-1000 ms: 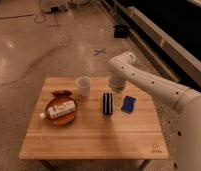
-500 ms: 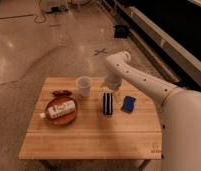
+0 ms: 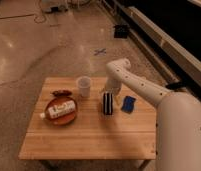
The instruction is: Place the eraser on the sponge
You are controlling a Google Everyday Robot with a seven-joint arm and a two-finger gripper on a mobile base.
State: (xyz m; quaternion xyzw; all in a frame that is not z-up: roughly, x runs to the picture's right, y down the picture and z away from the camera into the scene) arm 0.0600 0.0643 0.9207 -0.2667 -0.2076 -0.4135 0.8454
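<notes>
The eraser (image 3: 108, 103), a dark block with a white stripe, stands on the wooden table (image 3: 89, 135) just right of centre. The blue sponge (image 3: 128, 103) lies on the table a little to its right, apart from it. My white arm reaches in from the right and bends down, so that my gripper (image 3: 108, 92) is at the eraser's top end, directly over it. From this view I cannot tell whether the gripper touches the eraser.
A white cup (image 3: 83, 86) stands left of the eraser, near the table's far edge. A brown plate (image 3: 62, 117) holding a lying bottle (image 3: 59, 109) sits at the left, with a small dark object (image 3: 61, 93) behind it. My arm's body covers the table's right edge.
The arm's bend has shifted slightly while the gripper has come down toward the eraser. The eraser and sponge have not moved.
</notes>
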